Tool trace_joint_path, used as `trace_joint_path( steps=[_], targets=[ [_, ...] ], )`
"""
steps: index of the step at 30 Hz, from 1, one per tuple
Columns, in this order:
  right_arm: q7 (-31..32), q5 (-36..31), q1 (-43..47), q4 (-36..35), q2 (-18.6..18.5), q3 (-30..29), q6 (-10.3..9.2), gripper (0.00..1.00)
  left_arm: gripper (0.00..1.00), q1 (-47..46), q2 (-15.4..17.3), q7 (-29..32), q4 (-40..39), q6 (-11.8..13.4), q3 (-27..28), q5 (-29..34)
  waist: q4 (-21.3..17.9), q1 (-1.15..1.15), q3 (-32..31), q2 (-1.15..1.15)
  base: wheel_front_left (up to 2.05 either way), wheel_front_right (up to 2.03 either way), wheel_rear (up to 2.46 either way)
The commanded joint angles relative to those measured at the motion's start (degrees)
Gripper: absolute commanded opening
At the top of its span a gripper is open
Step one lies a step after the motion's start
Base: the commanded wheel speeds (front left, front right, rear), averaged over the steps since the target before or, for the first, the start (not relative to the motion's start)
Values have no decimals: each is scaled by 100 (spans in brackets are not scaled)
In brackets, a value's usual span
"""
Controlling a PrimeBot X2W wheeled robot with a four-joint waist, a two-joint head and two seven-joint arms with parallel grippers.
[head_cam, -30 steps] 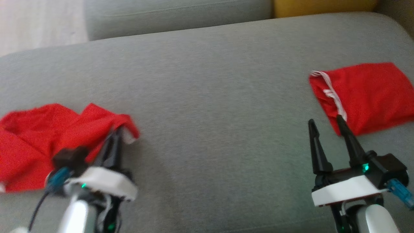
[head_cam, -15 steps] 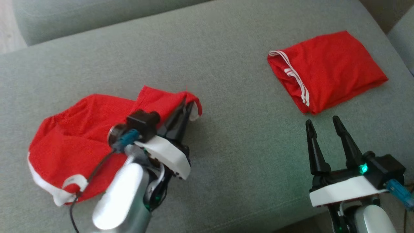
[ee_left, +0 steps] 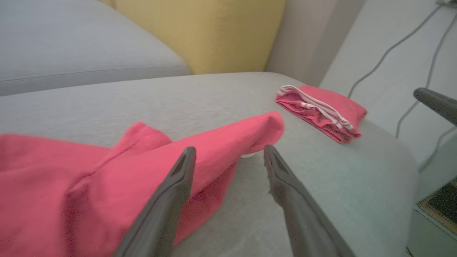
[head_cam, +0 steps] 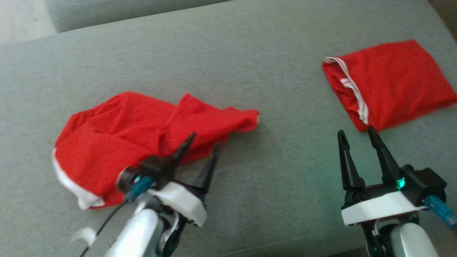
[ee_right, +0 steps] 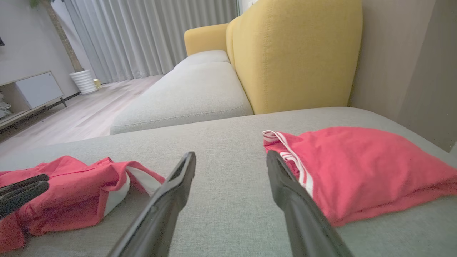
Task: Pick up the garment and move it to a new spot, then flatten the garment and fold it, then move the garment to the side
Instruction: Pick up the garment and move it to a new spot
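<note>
Crumpled red garment lies on a grey sofa. Left tool hovers at its edge, jaws apart; right tool is also apart, empty. Flattening likely needs each tool pinching a separate corner.

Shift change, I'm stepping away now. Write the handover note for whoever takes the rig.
Left gripper: open, holding nothing, tips over the near edge of the rumpled red garment.
Right gripper: open, empty, close by a second, folded red garment.
Both garments lie apart on the grey cushion.
Done: rumpled garment set down, so the move looks finished.
Left to do: flatten, fold, move aside.
</note>
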Motion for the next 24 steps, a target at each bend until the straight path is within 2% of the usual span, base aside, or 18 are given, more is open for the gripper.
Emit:
trace_joint_path(
  steps=[1,7,15,19,24],
  targets=[
    [-52,-38,-204,-167,-22,108,37,100,100,-92,90,-120,-296,95,298,-5,190,0,-80,0,0,0,0],
    [-2,-102,-210,-157,-22,37,37,100,100,121,197,-345,-629,496,823,-102,676,0,-217,0,0,0,0],
    [106,-134,-154,-153,-22,-43,37,100,100,477,411,-427,-886,919,1656,-123,1102,0,-444,0,0,0,0],
    [167,-148,-81,-170,-22,-62,37,100,100,771,569,-429,-1060,939,1952,-57,1179,0,-563,0,0,0,0],
    [266,-183,87,-183,-22,-40,37,100,100,1100,687,-430,-1193,816,2045,4,1166,0,-740,0,0,0,0]
  ],
)
